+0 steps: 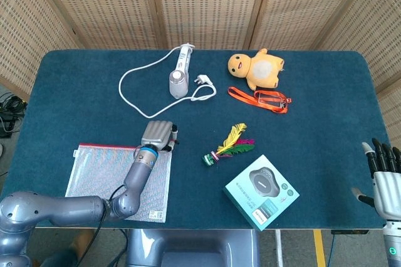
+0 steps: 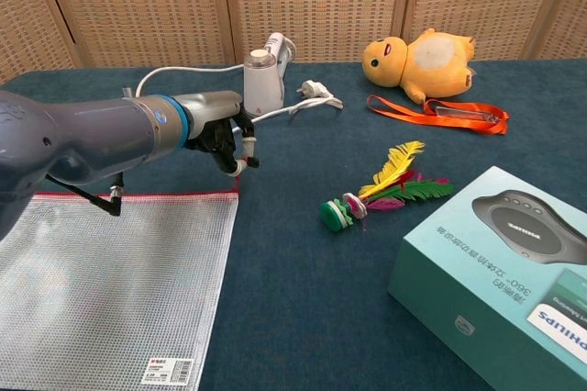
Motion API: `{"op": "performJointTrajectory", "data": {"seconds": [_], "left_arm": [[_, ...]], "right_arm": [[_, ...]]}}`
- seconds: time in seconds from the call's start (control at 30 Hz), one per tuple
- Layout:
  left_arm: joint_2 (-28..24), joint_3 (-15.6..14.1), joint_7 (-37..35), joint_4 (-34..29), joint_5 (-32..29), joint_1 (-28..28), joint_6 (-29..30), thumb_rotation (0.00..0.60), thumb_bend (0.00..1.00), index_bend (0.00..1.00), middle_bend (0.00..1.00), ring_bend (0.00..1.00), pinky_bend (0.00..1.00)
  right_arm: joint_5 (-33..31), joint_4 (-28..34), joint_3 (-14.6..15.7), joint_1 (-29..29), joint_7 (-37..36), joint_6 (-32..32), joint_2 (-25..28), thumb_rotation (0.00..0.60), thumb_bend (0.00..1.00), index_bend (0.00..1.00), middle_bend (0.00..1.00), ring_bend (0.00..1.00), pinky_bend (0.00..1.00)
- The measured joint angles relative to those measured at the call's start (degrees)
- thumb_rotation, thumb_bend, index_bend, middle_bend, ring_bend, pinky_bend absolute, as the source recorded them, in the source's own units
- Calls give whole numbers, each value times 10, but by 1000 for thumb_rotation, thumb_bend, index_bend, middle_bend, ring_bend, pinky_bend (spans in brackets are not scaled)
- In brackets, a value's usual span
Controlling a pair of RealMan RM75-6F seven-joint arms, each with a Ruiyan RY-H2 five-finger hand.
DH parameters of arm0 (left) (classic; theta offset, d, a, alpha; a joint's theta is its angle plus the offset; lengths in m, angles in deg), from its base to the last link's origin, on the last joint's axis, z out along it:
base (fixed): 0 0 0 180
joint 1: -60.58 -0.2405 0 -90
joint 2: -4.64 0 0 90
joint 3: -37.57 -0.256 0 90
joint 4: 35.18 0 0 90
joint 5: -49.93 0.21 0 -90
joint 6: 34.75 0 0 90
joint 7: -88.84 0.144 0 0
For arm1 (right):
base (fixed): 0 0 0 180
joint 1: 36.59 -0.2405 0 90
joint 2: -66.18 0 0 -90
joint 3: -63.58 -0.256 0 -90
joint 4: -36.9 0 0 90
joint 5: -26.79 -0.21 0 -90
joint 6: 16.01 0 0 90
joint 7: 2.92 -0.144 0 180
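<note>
My left hand has its fingers closed on the far right corner of a clear mesh zip pouch with a red top edge. In the chest view the left hand is raised a little, the pouch's corner is in its grasp, and it hangs close to the white cord. My right hand stays past the table's near right edge with its fingers spread and nothing in it; the chest view does not show it.
A feather shuttlecock lies mid-table beside a teal box. At the back are a white corded appliance, a yellow plush toy and an orange lanyard. Blue cloth covers the table.
</note>
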Motion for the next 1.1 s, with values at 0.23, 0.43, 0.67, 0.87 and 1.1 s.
{"op": "performJointTrajectory", "data": {"seconds": [0.23,0.43,0.67,0.87,1.1], "left_arm": [[-37,15,-64,-43,62,-25,0,600,859,757,898,886,938],[-60,21,-130,-69,140,-45,-7,600,861,757,898,886,938],[-72,32,-198,-90,226,-60,-2,600,861,754,897,886,938],[-74,42,-245,-103,283,-69,20,600,862,757,898,886,940],[-77,50,-250,-118,291,-66,28,600,860,764,898,886,941]], "right_arm": [[2,7,-2,-18,-31,32,10,600,0,94,0,0,0],[0,44,-20,-67,-78,99,50,600,0,107,5,0,0],[-15,81,-52,-135,-163,199,93,600,0,136,341,208,278],[-45,77,-76,-216,-264,336,107,600,0,138,552,475,685],[-103,53,-97,-315,-357,498,93,600,0,158,690,657,914]]}}
